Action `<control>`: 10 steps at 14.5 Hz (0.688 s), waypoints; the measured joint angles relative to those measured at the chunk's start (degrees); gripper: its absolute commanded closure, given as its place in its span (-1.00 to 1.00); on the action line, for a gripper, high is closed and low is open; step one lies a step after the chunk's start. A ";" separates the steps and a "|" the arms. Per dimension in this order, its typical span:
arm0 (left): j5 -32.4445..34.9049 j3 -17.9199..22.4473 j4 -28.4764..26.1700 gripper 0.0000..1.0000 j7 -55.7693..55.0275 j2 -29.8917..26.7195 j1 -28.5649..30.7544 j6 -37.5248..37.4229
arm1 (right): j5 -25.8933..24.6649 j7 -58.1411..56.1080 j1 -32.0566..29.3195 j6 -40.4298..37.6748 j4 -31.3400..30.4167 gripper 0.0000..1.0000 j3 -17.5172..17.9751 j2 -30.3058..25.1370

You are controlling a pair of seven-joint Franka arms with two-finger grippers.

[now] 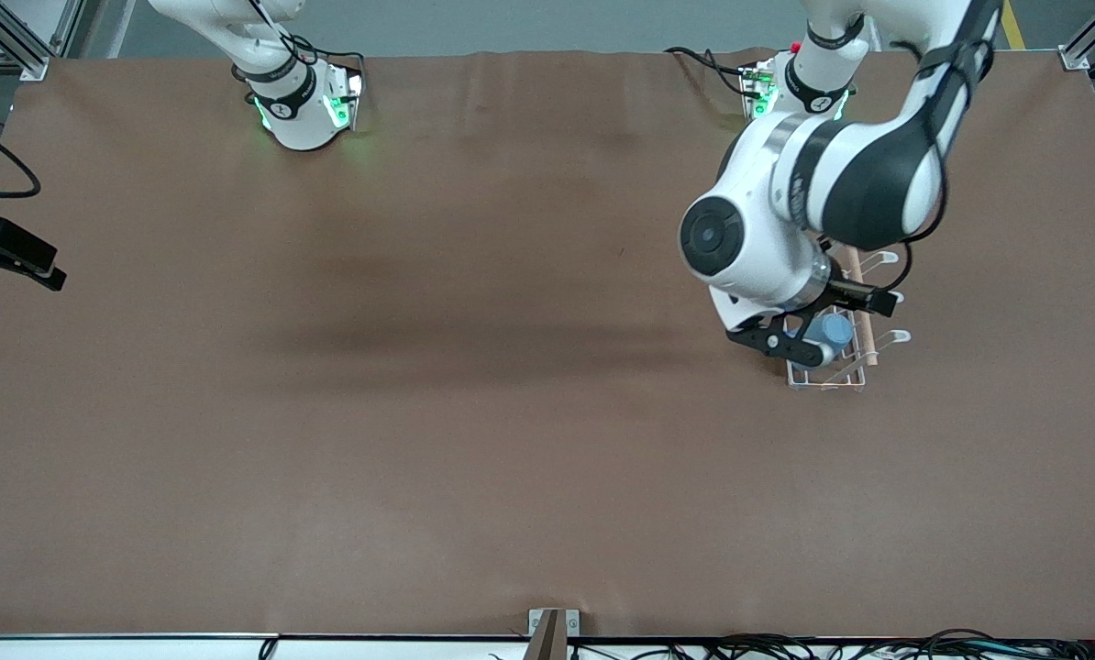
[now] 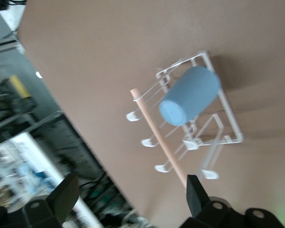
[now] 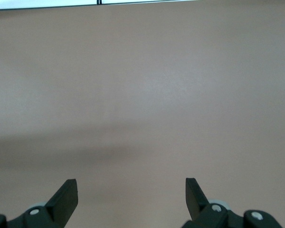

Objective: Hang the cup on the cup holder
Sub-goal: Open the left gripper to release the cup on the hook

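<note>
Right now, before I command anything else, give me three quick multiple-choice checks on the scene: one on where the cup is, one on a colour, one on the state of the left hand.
1. Where is the cup?
A. standing on the bare table
B. on a prong of the cup holder
C. between the left hand's fingers

2. What colour is the cup?
A. light blue
B. red
C. white

3. What is the state of the left hand?
A. shut on the cup
B. shut on the wooden rod
C. open, holding nothing

Answers:
1 B: in the left wrist view the cup sits tilted over a white prong of the rack, apart from the fingers.
2 A: both the front and left wrist views show it pale blue.
3 C: the fingers stand wide apart over the rack with nothing between them.
</note>
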 measured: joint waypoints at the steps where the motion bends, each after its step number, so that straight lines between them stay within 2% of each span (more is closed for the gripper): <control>1: -3.01 0.01 0.33 -1.00 -0.07 -2.03 1.49 1.23 | 0.00 0.00 0.00 0.01 0.00 -1.00 -0.03 0.00; 5: -15.97 0.05 0.55 -1.00 0.05 -9.08 8.51 3.46 | 0.00 0.00 0.00 0.04 0.00 -1.00 -0.04 0.00; 10: -23.30 0.18 1.47 -1.00 -0.49 -10.44 10.58 4.51 | 0.00 0.00 0.06 0.04 0.00 -1.00 -0.02 0.00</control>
